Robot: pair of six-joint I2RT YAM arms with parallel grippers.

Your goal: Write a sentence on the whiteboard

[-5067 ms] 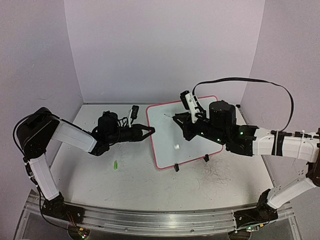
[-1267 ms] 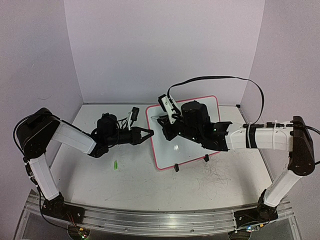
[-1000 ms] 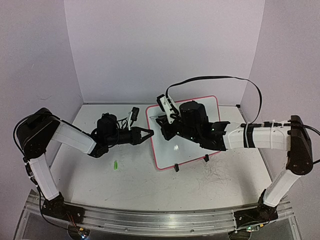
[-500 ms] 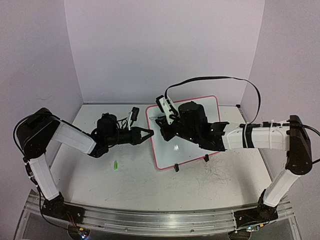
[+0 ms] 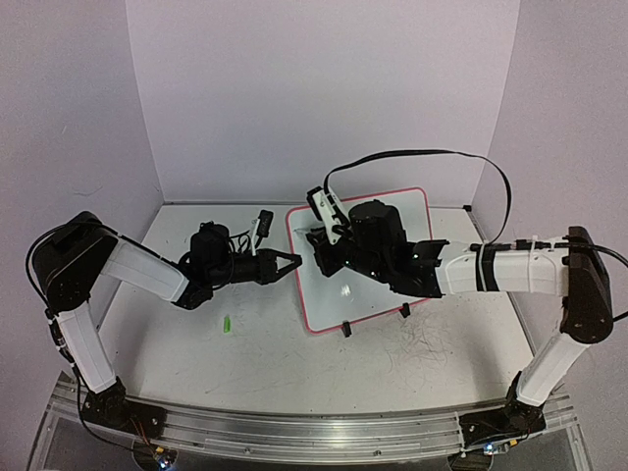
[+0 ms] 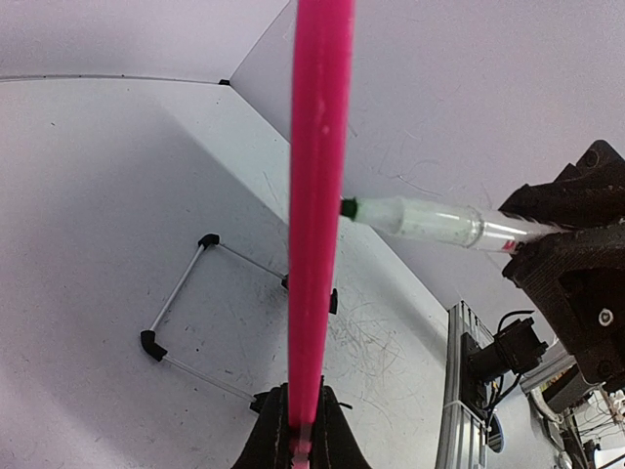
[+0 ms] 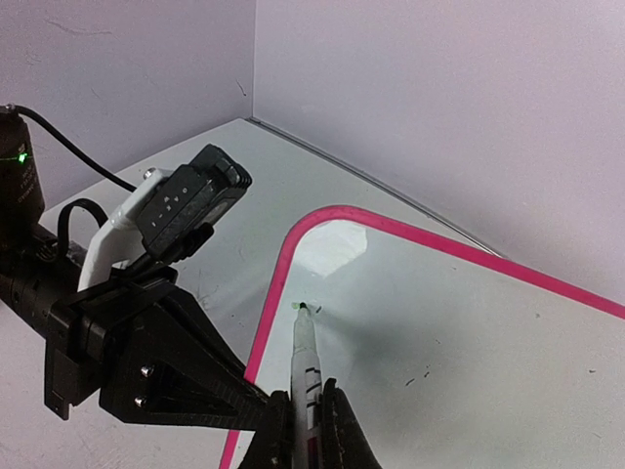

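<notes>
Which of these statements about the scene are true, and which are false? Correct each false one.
1. The left gripper is shut on the whiteboard's rim. True.
2. The right gripper is empty. False: it holds a marker.
3. The marker's tip is green. True.
4. The tip hangs over the table, off the board. False: it meets the board just inside a corner of the rim.
5. The board is covered with writing. False: it is almost blank.
6. A small green object lies on the table, left of the board. True.
</notes>
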